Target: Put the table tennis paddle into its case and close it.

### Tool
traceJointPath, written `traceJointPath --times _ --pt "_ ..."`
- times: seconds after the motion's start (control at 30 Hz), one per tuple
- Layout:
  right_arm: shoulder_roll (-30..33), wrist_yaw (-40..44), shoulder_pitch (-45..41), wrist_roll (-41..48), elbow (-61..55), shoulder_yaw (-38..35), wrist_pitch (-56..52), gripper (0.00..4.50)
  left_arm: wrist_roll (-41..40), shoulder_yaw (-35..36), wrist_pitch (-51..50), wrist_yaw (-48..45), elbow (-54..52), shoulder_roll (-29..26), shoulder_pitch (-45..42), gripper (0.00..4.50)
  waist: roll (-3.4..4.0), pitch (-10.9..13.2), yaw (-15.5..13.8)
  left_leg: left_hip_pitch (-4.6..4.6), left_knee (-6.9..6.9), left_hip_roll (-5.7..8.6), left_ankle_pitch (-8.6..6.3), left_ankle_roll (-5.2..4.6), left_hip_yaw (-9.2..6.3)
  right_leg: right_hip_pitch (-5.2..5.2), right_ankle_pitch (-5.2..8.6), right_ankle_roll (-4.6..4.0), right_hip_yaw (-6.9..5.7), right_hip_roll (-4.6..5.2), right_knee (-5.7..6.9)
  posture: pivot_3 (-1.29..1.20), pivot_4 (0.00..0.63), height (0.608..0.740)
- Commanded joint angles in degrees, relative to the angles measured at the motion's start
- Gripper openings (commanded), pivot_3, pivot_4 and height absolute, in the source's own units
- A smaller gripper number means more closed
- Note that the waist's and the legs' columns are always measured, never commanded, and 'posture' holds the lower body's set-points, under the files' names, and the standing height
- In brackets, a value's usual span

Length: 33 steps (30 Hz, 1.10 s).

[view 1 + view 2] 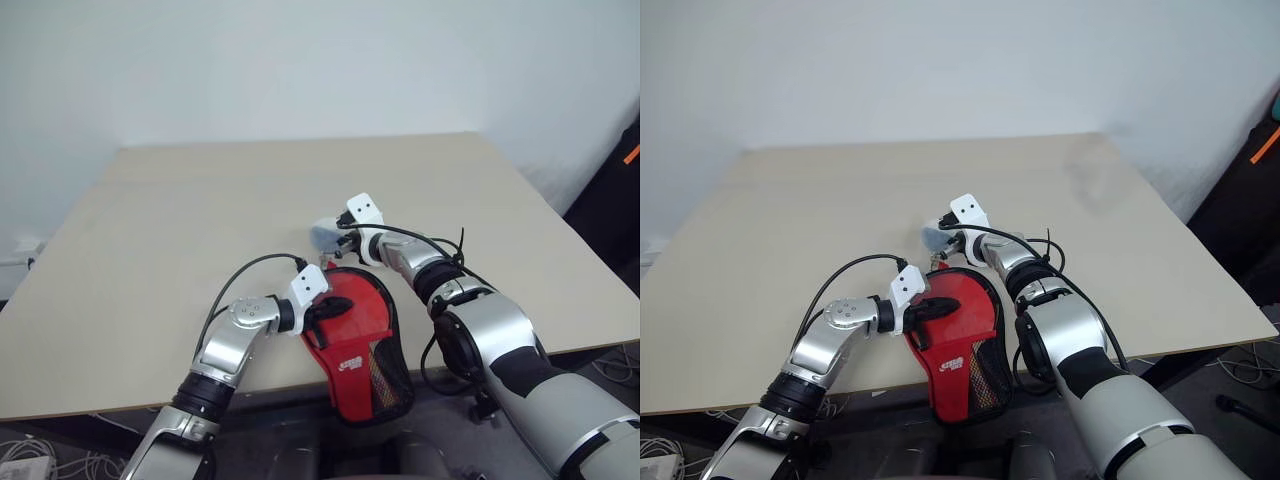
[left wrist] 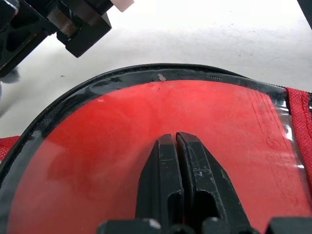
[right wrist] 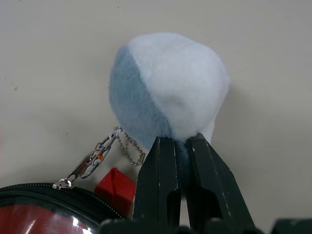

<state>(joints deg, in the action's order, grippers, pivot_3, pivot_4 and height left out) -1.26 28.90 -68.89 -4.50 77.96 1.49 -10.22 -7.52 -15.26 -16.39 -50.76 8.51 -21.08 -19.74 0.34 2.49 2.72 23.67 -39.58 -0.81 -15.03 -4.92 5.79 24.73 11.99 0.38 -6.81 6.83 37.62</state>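
The red case lies at the table's front edge, its black mesh end hanging over the edge. My left gripper is shut, its fingertips resting on the case's clear panel. A flat red face shows under that panel; I cannot tell whether it is the table tennis paddle, and no handle is in sight. My right gripper is shut on a small grey-blue plush ball just beyond the case's round end. A thin chain and clasp link the ball to the case's black zip edge.
The pale table stretches wide behind and to both sides of the case. A dark object with an orange mark stands off the table's right side. Cables run along both arms.
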Motion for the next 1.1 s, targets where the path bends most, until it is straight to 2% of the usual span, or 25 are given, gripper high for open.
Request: traceJointPath --times 0.03,0.6,0.9,1.1 --pt "1.2 1.1 -0.7 -0.8 -2.6 0.4 2.4 0.03 1.5 -1.2 -2.1 -0.5 3.0 -1.4 1.7 0.0 0.0 0.0 0.0 0.0 0.0 0.0 0.0 0.0 0.0 0.0 0.0 0.0 0.0 0.0 0.0 0.0 0.0 0.706" --pt "6.8 2.5 2.6 0.2 -9.4 0.4 3.1 0.03 2.7 -1.9 -1.5 -2.7 7.0 -2.7 0.0 0.0 0.02 0.0 -0.1 -0.11 0.0 0.0 0.0 -0.01 -0.02 -0.13 0.01 0.01 0.0 0.0 0.0 0.0 0.0 0.706" --pt "9.8 4.4 7.1 1.3 -18.8 0.4 -0.8 0.03 2.6 -2.2 1.4 -2.9 9.2 -2.1 0.5 0.0 0.05 -0.1 -0.2 -0.15 -0.02 0.01 0.01 -0.01 -0.06 -0.2 0.01 0.02 -0.01 0.02 -0.01 0.0 0.0 0.706" --pt "12.7 6.5 11.5 1.6 -27.9 0.7 -5.2 0.03 2.5 -1.8 7.1 -2.7 11.4 -1.4 2.0 0.0 0.31 -0.2 -0.2 -0.15 -0.03 0.01 0.01 -0.02 -0.06 -0.21 0.01 0.02 -0.02 0.04 -0.03 0.0 0.0 0.706"
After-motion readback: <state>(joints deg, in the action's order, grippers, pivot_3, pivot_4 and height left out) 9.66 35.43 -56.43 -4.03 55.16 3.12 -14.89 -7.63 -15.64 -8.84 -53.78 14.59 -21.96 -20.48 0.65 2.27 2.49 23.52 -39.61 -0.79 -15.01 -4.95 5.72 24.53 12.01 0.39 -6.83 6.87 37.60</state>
